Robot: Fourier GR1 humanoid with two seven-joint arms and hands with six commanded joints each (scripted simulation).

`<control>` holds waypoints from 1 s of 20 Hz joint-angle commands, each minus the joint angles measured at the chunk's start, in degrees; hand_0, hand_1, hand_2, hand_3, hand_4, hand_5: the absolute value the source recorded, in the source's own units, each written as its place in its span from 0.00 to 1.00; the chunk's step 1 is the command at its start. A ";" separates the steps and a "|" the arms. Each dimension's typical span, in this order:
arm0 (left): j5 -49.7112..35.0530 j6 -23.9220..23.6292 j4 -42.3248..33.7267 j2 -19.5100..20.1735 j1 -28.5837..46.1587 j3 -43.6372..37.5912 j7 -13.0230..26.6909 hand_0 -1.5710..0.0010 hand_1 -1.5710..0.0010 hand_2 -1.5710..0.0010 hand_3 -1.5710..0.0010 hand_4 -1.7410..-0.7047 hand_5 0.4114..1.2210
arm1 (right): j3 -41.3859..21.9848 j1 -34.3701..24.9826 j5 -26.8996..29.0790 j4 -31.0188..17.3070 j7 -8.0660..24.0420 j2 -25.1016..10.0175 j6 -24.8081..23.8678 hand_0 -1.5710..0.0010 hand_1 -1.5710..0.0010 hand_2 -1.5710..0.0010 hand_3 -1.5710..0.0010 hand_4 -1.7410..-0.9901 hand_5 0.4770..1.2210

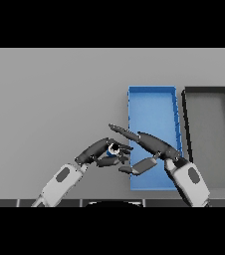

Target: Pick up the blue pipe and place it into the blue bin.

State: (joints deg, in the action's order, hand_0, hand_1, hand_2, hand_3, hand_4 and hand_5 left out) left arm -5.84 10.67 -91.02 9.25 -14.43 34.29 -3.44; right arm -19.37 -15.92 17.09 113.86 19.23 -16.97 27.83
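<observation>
The plain grey bench (45,99) is bare across its left part. From the lower left the white and grey left arm reaches in, and its dark left robot hand (97,153) sits near the middle of the view, fingers and thumb curled round the small blue pipe (112,149). Only a little of the pipe shows between the fingers, a blue piece with a pale round end facing up; it sits just left of the bin's left wall, outside it. Whether it is lifted off the bench or resting on it cannot be told.

Just right of it is the right robot hand (152,149), coming from the lower right. Its fingers are stretched out straight, pointing left over the bin's left wall, with the fingertips just above the left robot hand; it grasps nothing.

Under that hand lies the long rectangular blue bin (152,107). Right of it, close beside, stands a similar black bin with a grey floor (209,129).
</observation>
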 commanded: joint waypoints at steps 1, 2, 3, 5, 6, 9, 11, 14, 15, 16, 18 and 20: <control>-0.10 0.06 0.78 -0.62 -0.40 -0.07 0.26 0.00 0.00 0.00 0.03 0.00 1.00 | -0.47 -1.23 0.06 -0.57 0.19 0.56 0.29 1.00 1.00 1.00 1.00 0.68 0.07; -0.31 0.42 0.70 -0.70 -0.15 0.09 0.19 0.00 0.00 0.00 0.02 0.00 1.00 | -1.06 -3.19 0.00 -1.67 1.08 1.53 0.24 1.00 1.00 1.00 1.00 0.68 0.07; -0.39 0.51 0.88 -0.57 -0.94 -0.42 0.44 0.00 0.00 0.00 0.02 0.00 1.00 | -1.88 -3.72 -1.15 -2.57 0.72 2.51 0.45 1.00 1.00 1.00 1.00 0.69 0.07; 0.39 0.47 -0.32 0.50 -0.76 -0.33 0.22 0.00 0.00 0.00 0.02 0.00 1.00 | -2.34 -5.85 -1.06 -5.00 1.66 4.01 0.87 1.00 1.00 1.00 1.00 0.70 0.05; 0.97 0.43 0.07 0.61 -0.83 -0.14 0.57 0.00 0.00 0.00 0.02 0.00 1.00 | -2.36 -7.35 -0.53 -5.70 1.73 4.64 1.05 1.00 1.00 1.00 1.00 0.70 0.04; 1.32 0.76 0.44 0.86 -1.48 -0.47 0.68 0.11 0.16 0.16 0.18 0.00 1.00 | -2.99 -10.23 0.45 -7.62 2.51 6.22 1.94 0.88 0.86 0.85 0.90 0.59 0.04; 4.37 2.58 -0.17 3.20 -2.10 1.76 6.94 0.37 0.44 0.46 0.48 0.18 1.00 | -3.89 -12.92 -0.38 -9.67 3.80 7.42 2.78 0.66 0.66 0.66 0.72 0.51 0.04; 5.98 1.42 0.32 1.29 -2.28 -0.06 7.66 0.40 0.44 0.45 0.50 0.16 1.00 | -4.64 -13.81 2.85 -11.11 1.85 8.40 3.81 0.35 0.36 0.34 0.45 0.28 0.17; 5.64 1.40 0.15 0.67 -1.49 -0.54 7.69 0.32 0.35 0.38 0.40 0.13 1.00 | -4.76 -13.62 4.95 -11.36 1.58 7.95 3.88 0.28 0.28 0.27 0.39 0.24 0.25; 4.97 1.79 0.10 -0.14 -1.29 -0.93 8.20 0.26 0.28 0.33 0.32 0.10 1.00 | -5.21 -13.76 6.29 -12.00 0.94 7.72 3.56 0.22 0.23 0.22 0.31 0.29 0.34; 3.34 2.39 -0.06 -1.74 0.00 -2.03 7.28 0.17 0.18 0.24 0.21 0.07 1.00 | -6.12 -13.63 8.15 -12.09 -1.43 7.48 1.67 0.14 0.15 0.14 0.20 0.36 0.58; 2.88 3.25 0.05 -2.47 0.77 -3.15 5.55 0.11 0.12 0.17 0.13 0.04 1.00 | -7.02 -14.65 5.05 -12.23 -5.88 5.78 1.11 0.09 0.09 0.09 0.13 0.40 0.73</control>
State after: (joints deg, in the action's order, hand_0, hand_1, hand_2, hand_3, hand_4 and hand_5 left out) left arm -2.93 14.00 -90.92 6.79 -13.63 31.16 2.64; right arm -26.34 -30.62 22.25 101.68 12.86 -11.23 28.93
